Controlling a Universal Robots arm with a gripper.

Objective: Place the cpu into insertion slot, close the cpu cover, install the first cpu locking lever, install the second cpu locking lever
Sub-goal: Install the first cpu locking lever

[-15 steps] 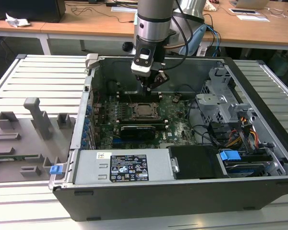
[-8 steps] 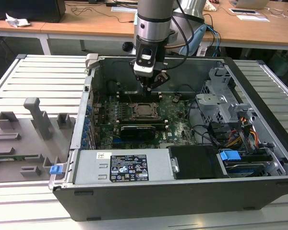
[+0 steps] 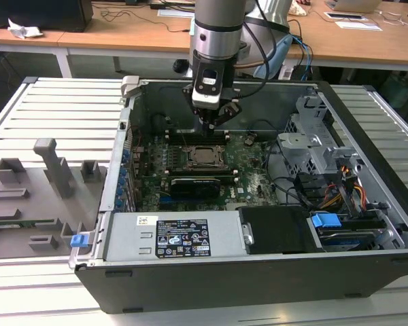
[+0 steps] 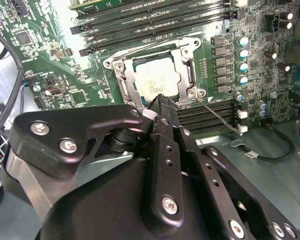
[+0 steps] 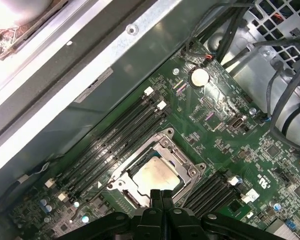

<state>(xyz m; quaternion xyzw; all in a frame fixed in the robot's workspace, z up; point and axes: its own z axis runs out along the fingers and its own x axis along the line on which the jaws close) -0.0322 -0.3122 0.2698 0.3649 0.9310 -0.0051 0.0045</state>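
- Your pincer (image 3: 214,125) hangs over the motherboard (image 3: 255,178) inside the open pc case (image 3: 190,288), which sits on the slatted table (image 3: 54,102).
- Pincer state: the fingers (image 5: 156,200) are pressed together with no gap btwn them in both wrist views, and they hold nothing.
- The cpu (image 4: 157,80) is already down in the insertion slot (image 5: 138,165), lying flat w/ its silvery top up.
- The cpu cover (image 4: 121,75) lies over it and frames the chip on all sides. It looks shut, tho I can't tell from these angles if it's fully seated.
- Key relation: in the exterior view the cpu lies just below the pincer tip, a touch toward the exterior view's left. The tip is raised near one edge of the insertion slot, apart from it.
- A thin wire locking lever (image 4: 217,116) starts at the corner of the insertion slot nearest the fingers. Its long axis slants away across the dark memory slots (image 4: 200,123) rather than lying along the slot's side, so I judge it unlatched.
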